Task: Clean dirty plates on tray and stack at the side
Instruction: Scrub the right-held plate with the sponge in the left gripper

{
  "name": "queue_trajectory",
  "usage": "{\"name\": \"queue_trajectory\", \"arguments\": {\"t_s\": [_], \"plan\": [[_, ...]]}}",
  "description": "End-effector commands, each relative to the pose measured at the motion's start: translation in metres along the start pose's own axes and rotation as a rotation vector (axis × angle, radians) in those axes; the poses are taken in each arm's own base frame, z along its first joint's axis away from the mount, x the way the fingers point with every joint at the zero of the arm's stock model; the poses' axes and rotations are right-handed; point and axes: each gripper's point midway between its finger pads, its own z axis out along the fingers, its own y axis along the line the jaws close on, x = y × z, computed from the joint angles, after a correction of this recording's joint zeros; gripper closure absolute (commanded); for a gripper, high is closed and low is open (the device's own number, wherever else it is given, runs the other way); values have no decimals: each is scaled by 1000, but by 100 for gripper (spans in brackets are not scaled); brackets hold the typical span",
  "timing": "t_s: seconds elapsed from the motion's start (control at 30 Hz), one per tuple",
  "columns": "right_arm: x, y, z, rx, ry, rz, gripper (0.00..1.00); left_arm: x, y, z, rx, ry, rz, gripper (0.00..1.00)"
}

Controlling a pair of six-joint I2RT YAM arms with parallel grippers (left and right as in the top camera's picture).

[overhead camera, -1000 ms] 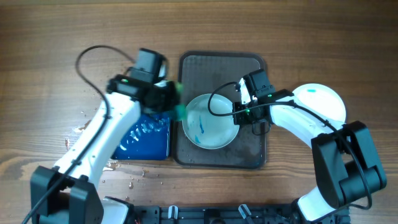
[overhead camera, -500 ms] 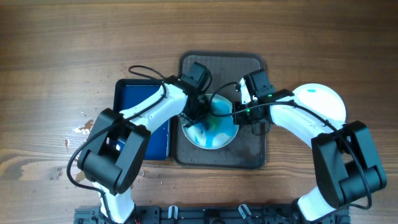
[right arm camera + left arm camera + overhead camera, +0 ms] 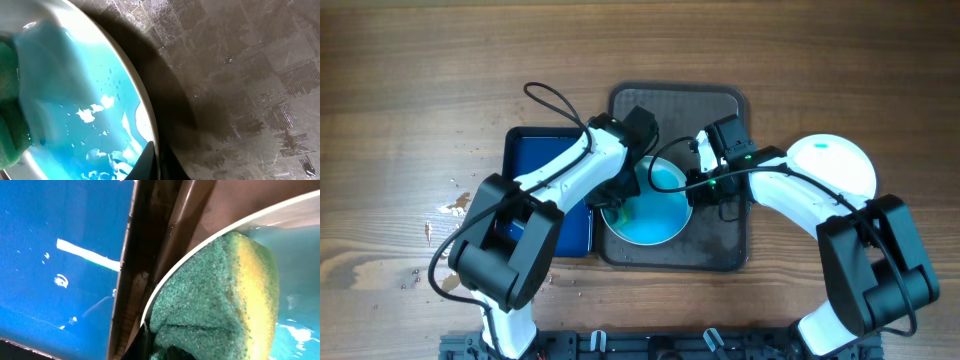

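A round white plate [image 3: 658,215], shallow and flooded with glossy blue liquid, lay on the dark, coarse-textured tray [image 3: 722,240] in the middle of the wooden desk [image 3: 420,80]. The right pincer [image 3: 696,184] was clenched on the plate's right rim, apparently to steady it against scrubbing. The left pincer [image 3: 620,202] grasped a sponge [image 3: 215,295], green and scratchy on one face and soft yellow behind. The sponge was pressed just inside the plate's left edge. A second plate [image 3: 835,165], white with a faint blue mark, sat on the desk to the right, off the tray, seemingly the start of the stack. A smooth blue tray [image 3: 535,195] lay just beside the dark tray's left side.
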Motion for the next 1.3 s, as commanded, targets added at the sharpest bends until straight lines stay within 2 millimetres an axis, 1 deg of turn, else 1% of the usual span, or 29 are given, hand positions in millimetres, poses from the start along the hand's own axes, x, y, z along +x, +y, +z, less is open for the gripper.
{"name": "queue_trajectory", "arguments": {"t_s": [0.0, 0.03, 0.07, 0.1, 0.13, 0.17, 0.23, 0.3, 0.43, 0.47, 0.5, 0.57, 0.63, 0.67, 0.73, 0.8, 0.83, 0.9, 0.97, 1.0, 1.07, 1.1, 1.13, 1.17, 1.2, 1.23, 1.27], "plan": [[11, -31, 6, 112, 28, 45, 96, 3, -23, 2, 155, 85, -25, 96], [11, -31, 6, 111, 26, 47, 96, 9, -46, 0, 274, 137, -16, 96], [11, -31, 6, 111, 25, 52, 95, 21, -84, -6, 468, 199, 38, 96], [11, -31, 6, 112, 24, 68, 96, 31, -103, -8, 565, 240, 68, 96], [11, -31, 6, 111, 24, 69, 96, 38, -110, -8, 604, 263, 84, 96], [10, -31, 6, 110, 21, 68, 96, 42, -112, -7, 614, 277, 90, 96], [8, -30, 6, 108, 13, 65, 96, 48, -116, -13, 657, 300, 131, 96], [6, -30, 6, 106, 6, 70, 96, 48, -116, -12, 662, 285, 174, 96], [5, -30, 6, 105, 3, 87, 96, 48, -120, -10, 668, 261, 189, 96], [5, -30, 6, 105, 3, 86, 95, 50, -110, -3, 608, 268, 174, 96], [5, -30, 6, 105, 3, 87, 96, 51, -82, 13, 445, 255, 132, 96], [5, -30, 6, 105, 2, 87, 96, 43, -28, 30, 152, 180, 99, 96], [5, -30, 6, 105, 1, 87, 96, 34, 2, 34, -4, 116, 103, 96], [5, -30, 6, 104, 2, 88, 96, 30, 13, 34, -60, 94, 95, 96], [6, -27, 6, 90, 6, 88, 96, 19, 40, 29, -179, 50, 44, 96], [6, -27, 6, 90, 7, 89, 96, 14, 48, 23, -196, 60, 23, 96], [6, -27, 6, 90, 7, 89, 96, 11, 47, 14, -168, 72, -4, 96], [7, -27, 6, 91, 10, 89, 96, 19, 26, -6, 13, 137, -29, 96], [7, -27, 6, 91, 11, 89, 96, 20, 19, -36, 177, 148, -50, 96], [7, -27, 6, 91, 11, 89, 96, 15, 24, -56, 250, 119, -84, 96], [8, -28, 6, 92, 13, 90, 96, 0, 49, -86, 318, 27, -154, 96], [8, -28, 6, 92, 14, 90, 96, -7, 64, -96, 328, -19, -183, 96], [7, -28, 6, 93, 12, 89, 96, -24, 111, -105, 269, -112, -265, 96], [7, -28, 6, 93, 10, 88, 96, -30, 134, -102, 215, -133, -299, 96], [6, -28, 6, 96, 7, 87, 96, -32, 147, -97, 192, -131, -316, 96], [5, -28, 6, 98, 4, 86, 96, -34, 157, -83, 178, -114, -325, 96], [5, -28, 5, 98, 5, 85, 96, -34, 160, -73, 173, -106, -322, 96]]}}
